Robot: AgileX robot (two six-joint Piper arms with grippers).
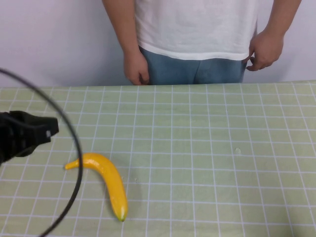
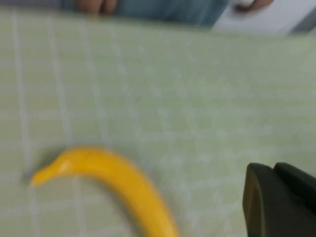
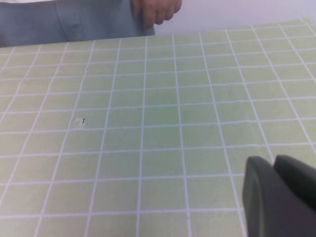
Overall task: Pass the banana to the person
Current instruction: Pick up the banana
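The banana [image 1: 106, 180] is bright yellow and curved and lies flat on the green checked table near the front left, its greenish tip toward me. It also shows in the left wrist view [image 2: 118, 180]. My left gripper [image 1: 52, 129] hovers to the left of and a little behind the banana, apart from it, with its jaws together and empty; in the left wrist view it [image 2: 274, 168] sits beside the banana. The person [image 1: 197, 34] in a white T-shirt and blue jeans stands behind the table's far edge, hands down. My right gripper [image 3: 274, 160] is shut and empty over bare table.
The green checked tablecloth [image 1: 207, 148] covers the whole table. A black cable [image 1: 74, 143] arcs over the left front, crossing in front of the banana. A small white speck [image 1: 237, 150] lies on the cloth at the right. A pale wall stands behind the person.
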